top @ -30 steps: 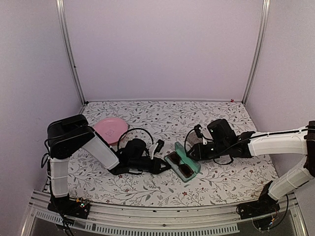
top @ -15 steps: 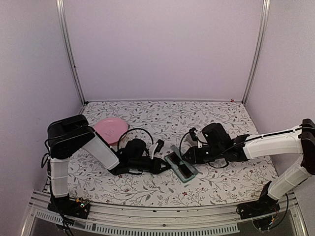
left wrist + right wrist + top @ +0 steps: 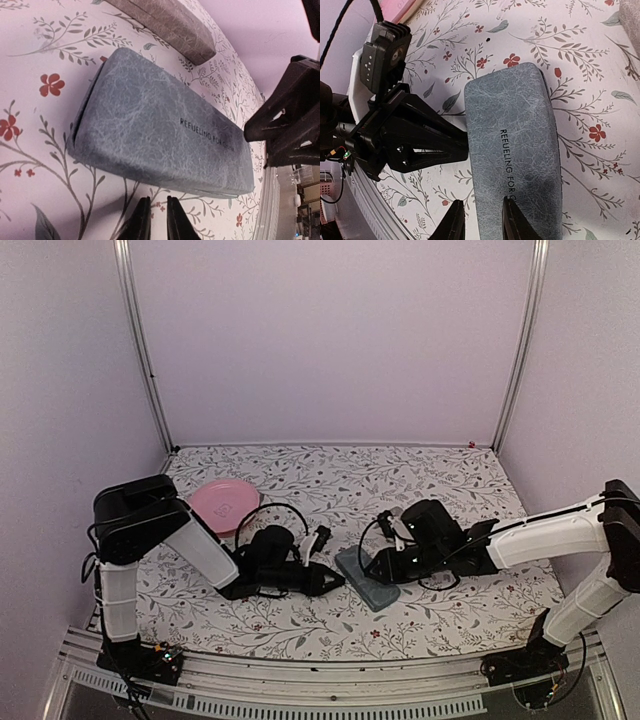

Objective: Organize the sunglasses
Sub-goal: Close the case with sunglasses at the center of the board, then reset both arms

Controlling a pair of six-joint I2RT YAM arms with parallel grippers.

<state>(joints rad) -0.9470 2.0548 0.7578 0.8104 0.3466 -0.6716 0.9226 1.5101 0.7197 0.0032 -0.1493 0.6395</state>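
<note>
Sunglasses hidden from view. Closed oblong blue-grey case [image 3: 515, 150] between grippers. Left gripper [image 3: 157, 201] pinched nearly together, empty, at case's long edge. Right gripper [image 3: 482, 201] narrowly parted over case end. Floral-print tabletop [image 3: 450, 480], lilac walls [image 3: 330, 340].

So the table [image 3: 420, 480] had a white top printed all over with grey leafy vines and little red flowers. As far as I could make out, three things lay straight on it. A round pink plate [image 3: 225, 502] sat toward the back left. Near the middle, closer to the front edge, a blue-grey case [image 3: 362, 582] lay flat and closed. It had dark lettering along its lid that started REFUELING FOR, and I couldn't read the rest. Just past it lay a grey-brown case [image 3: 167, 25], roughly parallel and not touching, with a strip of the flowery top showing between the two.
</note>
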